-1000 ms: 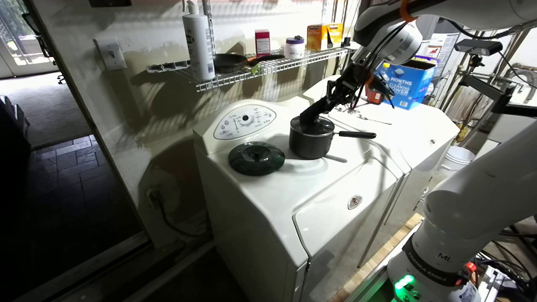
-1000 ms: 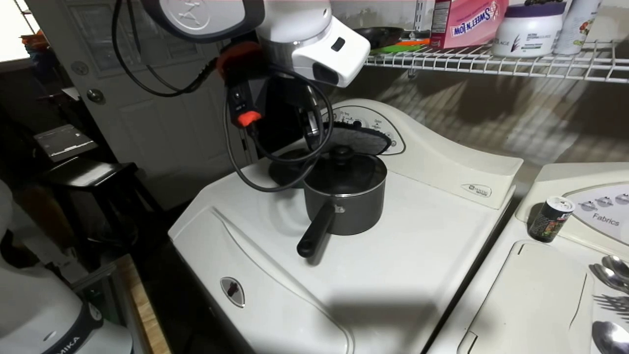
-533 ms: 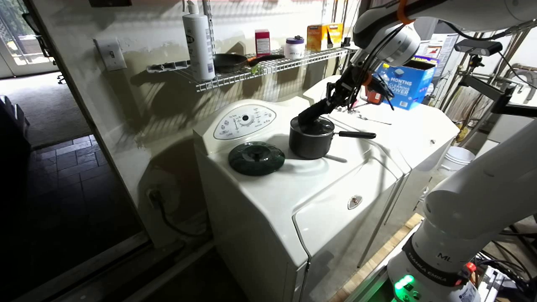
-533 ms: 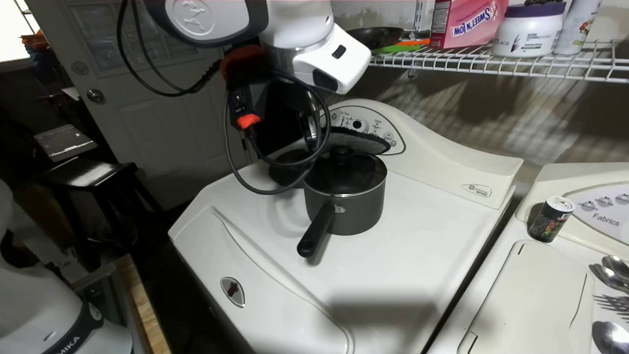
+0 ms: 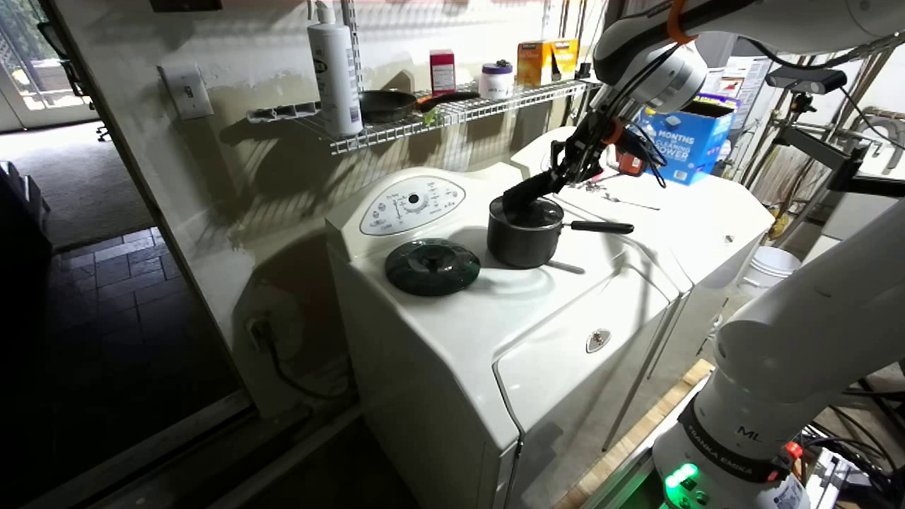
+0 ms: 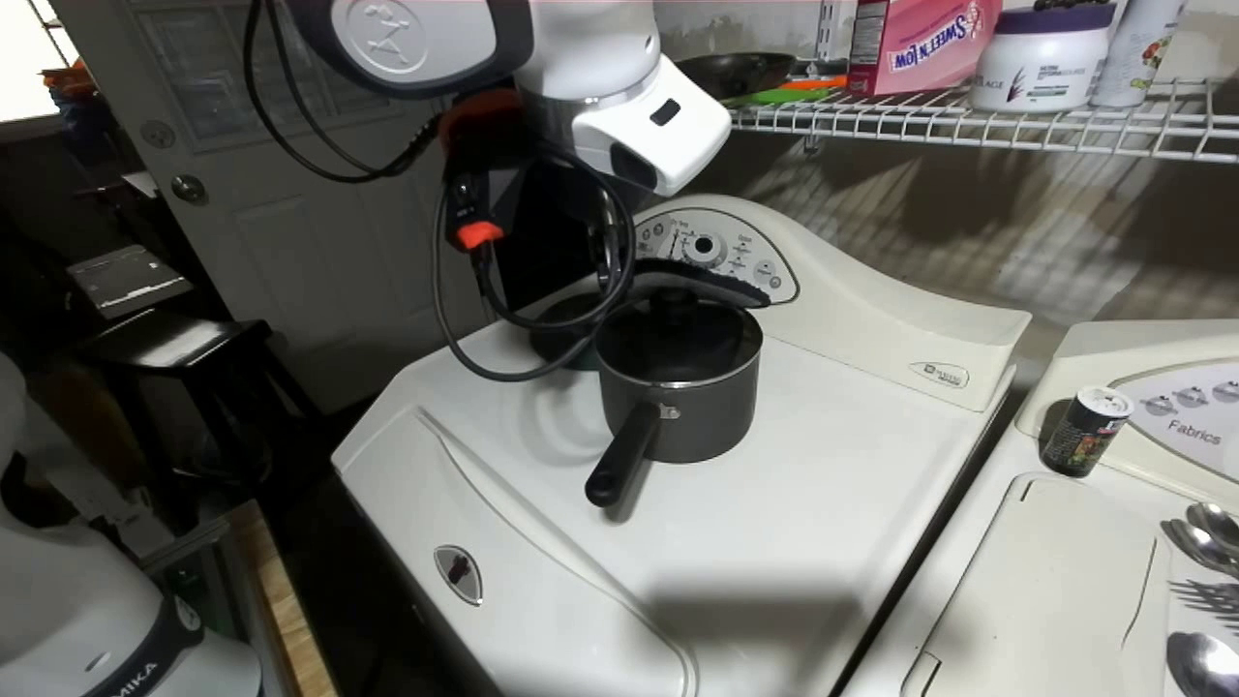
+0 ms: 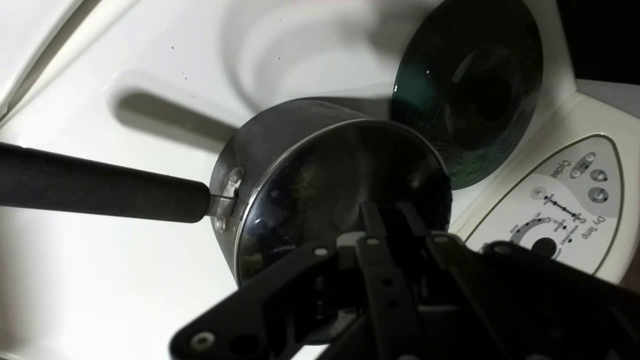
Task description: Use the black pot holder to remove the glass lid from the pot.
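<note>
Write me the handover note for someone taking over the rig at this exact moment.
Gripper: jaws closed on the black pot holder, which is over the glass lid.
Things: lid on the pot, pot on the white appliance; dark green disc beside it.
Done: pot holder grasped and at the lid; contact with the knob can't be told.
Left: probably catch the knob with the pot holder, then lift the lid off.

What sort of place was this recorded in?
Most likely a laundry area: one pale, rounded dial panel reads "Dry Temp" and "Cycles", another pale, curved-edged panel reads "Fabrics", and a blue cardboard box says "Cleaning Power".
</note>
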`<state>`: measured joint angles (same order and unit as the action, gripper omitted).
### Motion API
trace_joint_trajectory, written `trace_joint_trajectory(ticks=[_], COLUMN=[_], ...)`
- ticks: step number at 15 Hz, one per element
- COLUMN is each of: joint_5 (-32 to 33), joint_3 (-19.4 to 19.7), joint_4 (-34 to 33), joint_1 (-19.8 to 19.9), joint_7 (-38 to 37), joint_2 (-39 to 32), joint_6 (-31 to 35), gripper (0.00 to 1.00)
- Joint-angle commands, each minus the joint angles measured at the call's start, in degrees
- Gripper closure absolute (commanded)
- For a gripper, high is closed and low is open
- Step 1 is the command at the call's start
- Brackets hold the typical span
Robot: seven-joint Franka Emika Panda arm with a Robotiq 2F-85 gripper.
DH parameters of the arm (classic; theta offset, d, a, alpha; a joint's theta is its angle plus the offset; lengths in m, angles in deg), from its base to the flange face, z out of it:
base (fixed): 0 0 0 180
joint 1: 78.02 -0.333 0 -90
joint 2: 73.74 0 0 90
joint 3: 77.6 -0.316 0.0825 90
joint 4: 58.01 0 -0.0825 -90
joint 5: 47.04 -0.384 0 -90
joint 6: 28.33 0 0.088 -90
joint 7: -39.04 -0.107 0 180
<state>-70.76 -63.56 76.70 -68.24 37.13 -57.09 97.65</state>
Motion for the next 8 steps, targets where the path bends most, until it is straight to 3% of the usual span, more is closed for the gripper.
trace_joint_trajectory(ticks=[1, 8], joint_5=[3.5, 8.2], joint_3=[-1.7, -2.7], joint_4=[-1.3, -2.1], joint_1=[1.0, 1.2], joint_7=[-5.2, -10.5], joint_2=[-2.2, -4.0], joint_6=[0.9, 0.1], gripper=[0.97, 0.97])
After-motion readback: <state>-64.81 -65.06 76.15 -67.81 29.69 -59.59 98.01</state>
